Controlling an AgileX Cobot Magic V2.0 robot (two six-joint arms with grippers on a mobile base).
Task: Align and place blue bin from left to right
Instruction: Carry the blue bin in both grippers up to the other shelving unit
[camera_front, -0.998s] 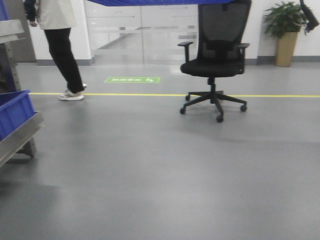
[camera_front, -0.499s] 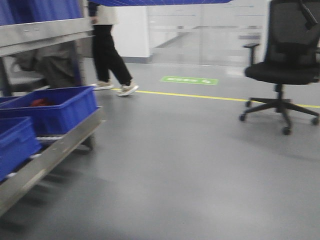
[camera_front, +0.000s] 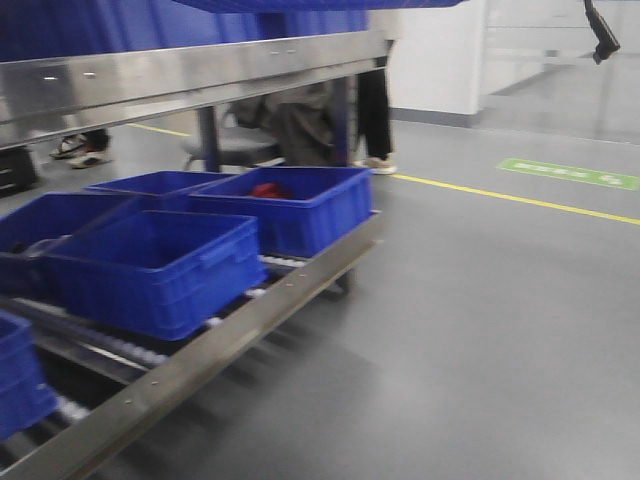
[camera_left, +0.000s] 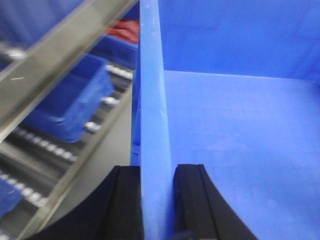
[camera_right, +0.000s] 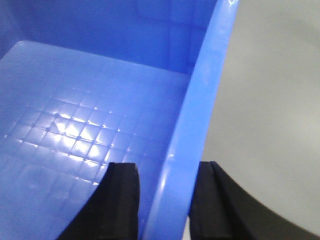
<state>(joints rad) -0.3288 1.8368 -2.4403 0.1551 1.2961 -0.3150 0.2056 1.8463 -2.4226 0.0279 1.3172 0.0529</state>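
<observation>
As the view swings left: a steel roller rack (camera_front: 250, 320) now fills the left half of the front view, where a second ago there was mostly open grey floor (camera_front: 480, 330).
Carried load: the large rectangular medium-blue plastic bin (camera_front: 320, 4) hangs at the top edge of the front view. Only its underside shows, above the rack's upper rail and apart from it.
Left pincer: the left gripper (camera_left: 156, 200) is clamped on the bin's left wall, one black finger on each side.
Right pincer: the right gripper (camera_right: 167, 200) is closed on the opposite wall in the same way, with bare floor beyond it.
Lower tier: deeper-blue ridged bins (camera_front: 160, 265) sit on the rollers behind the front rail. The one nearest the rack's right end holds something red (camera_front: 268, 189).
Floor marks: the yellow line (camera_front: 520, 200) and green sign (camera_front: 570, 173) have slid to the right side of the view.
Meaning for the task: the carry looks close to its end, with the robot now turned toward the rack and the bin not yet set down. The next job appears to be lining it up beside the bins already there. Which spot is free cannot be told from these blurred views.
</observation>
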